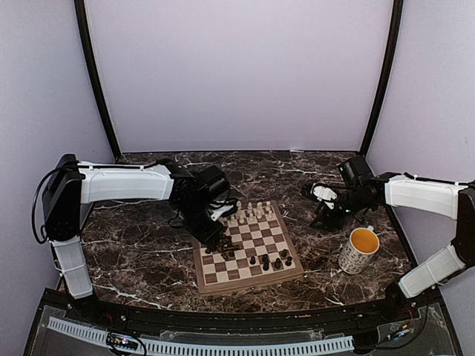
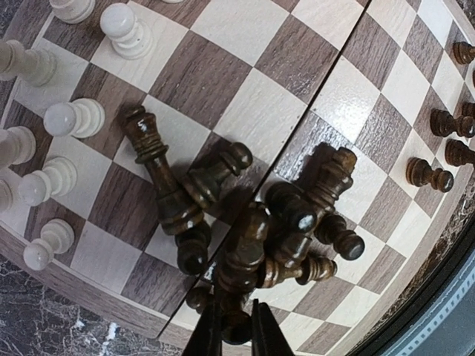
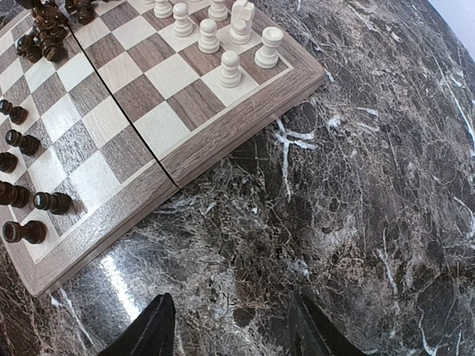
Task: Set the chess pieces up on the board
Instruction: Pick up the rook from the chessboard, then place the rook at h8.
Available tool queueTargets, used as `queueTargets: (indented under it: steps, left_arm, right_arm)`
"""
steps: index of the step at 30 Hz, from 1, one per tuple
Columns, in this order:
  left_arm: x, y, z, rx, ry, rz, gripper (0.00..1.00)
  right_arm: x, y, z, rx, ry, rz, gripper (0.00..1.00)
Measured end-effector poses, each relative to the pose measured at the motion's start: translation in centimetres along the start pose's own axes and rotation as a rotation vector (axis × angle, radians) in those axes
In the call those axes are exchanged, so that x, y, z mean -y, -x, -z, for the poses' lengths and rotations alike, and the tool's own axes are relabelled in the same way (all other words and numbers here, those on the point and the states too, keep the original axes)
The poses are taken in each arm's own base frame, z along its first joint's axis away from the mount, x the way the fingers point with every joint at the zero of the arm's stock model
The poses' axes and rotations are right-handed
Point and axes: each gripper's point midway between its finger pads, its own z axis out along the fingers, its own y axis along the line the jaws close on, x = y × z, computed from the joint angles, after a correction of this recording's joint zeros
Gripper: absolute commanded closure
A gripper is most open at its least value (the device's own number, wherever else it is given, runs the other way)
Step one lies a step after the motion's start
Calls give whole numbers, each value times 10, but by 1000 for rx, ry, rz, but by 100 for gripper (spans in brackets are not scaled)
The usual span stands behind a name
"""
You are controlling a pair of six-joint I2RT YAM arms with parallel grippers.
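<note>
The wooden chessboard point(image 1: 276, 234) lies mid-table. Cream pieces point(image 1: 252, 213) stand along its far edge; they also show in the left wrist view point(image 2: 63, 119) and the right wrist view point(image 3: 223, 33). A heap of dark pieces point(image 2: 289, 230) lies fallen on the board's left side, and a few dark pieces point(image 1: 271, 261) stand near its front edge. My left gripper point(image 2: 236, 330) is over the heap, shut on a dark piece point(image 2: 239, 325). My right gripper point(image 3: 230, 326) is open and empty above bare marble, right of the board.
A speckled mug point(image 1: 360, 249) with a yellow inside stands right of the board, near the right arm. The table point(image 3: 356, 185) is dark veined marble. Pale walls enclose the back and sides.
</note>
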Motion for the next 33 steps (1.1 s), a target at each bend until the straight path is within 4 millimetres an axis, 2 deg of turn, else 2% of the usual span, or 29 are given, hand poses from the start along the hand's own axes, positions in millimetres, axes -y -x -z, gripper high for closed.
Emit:
queueTargets:
  steps: [5, 13, 16, 22, 27, 33]
  left_arm:
    - [1, 7, 14, 17, 11, -2, 94]
    - [22, 15, 68, 143, -85, -22, 94]
    - [29, 13, 77, 167, -116, -30, 94]
    - [32, -11, 57, 98, -133, -26, 94]
    - [45, -47, 37, 7, -125, -74, 92]
    - [72, -70, 41, -2, -147, -147, 92]
  right_arm:
    - [0, 0, 0, 0, 0, 0, 47]
    - [0, 0, 0, 1, 0, 1, 47]
    - [0, 0, 0, 1, 0, 1, 46]
    - [0, 0, 0, 1, 0, 1, 46]
    - [0, 0, 0, 1, 0, 1, 46]
    - [0, 0, 0, 1, 0, 4, 46]
